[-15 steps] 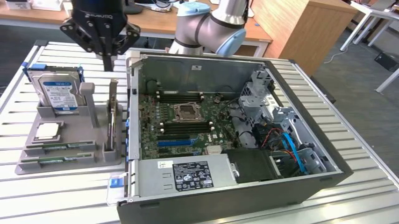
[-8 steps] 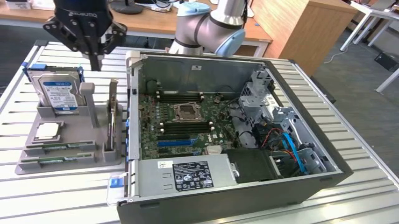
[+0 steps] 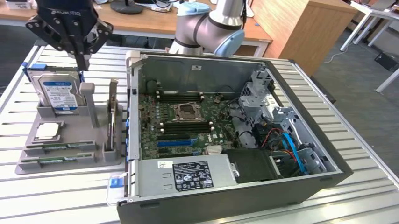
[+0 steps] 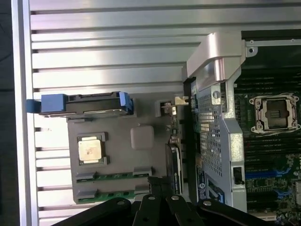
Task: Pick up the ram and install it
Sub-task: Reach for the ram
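The open computer case (image 3: 249,65) holds a power supply (image 3: 187,175) with a black-and-white label (print too small to read). The arm (image 3: 206,23) sets its gripper (image 3: 81,63), marked ROBOTIQ, pointing straight down, fingers pressed together and empty, just above the hard drive (image 3: 59,91). The ram (image 3: 59,147) stands on edge at the end of the grey holder (image 3: 92,107) farthest from the gripper, beyond the processor (image 3: 48,131).

The ram (image 3: 55,146) lies in the holder (image 3: 80,134) beside the computer case (image 3: 187,70).

Open computer case (image 3: 262,201) beside grey holder (image 3: 92,148); hard drive (image 3: 60,93) upright.
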You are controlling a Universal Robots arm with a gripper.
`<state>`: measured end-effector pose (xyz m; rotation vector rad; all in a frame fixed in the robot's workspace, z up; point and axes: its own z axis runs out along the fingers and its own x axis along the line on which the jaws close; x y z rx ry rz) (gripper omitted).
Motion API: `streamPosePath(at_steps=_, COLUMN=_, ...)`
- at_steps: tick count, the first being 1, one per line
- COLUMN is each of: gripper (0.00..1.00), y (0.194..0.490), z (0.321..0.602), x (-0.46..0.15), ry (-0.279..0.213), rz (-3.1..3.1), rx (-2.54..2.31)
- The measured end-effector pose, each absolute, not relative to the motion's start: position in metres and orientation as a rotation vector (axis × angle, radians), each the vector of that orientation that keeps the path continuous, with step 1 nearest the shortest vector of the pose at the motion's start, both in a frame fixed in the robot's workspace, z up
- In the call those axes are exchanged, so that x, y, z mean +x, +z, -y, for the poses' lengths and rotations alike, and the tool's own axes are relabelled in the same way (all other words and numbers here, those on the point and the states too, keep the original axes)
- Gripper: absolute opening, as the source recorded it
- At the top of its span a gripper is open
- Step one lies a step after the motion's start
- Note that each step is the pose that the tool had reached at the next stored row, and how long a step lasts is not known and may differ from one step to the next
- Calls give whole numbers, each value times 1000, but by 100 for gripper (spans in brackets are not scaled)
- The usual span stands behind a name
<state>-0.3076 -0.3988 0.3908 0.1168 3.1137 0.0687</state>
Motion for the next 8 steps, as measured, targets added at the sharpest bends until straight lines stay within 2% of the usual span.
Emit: streamPosePath(at_steps=8, gripper=11, y=390, z=399, x=-329, ry=69, rz=-3114, rx=117)
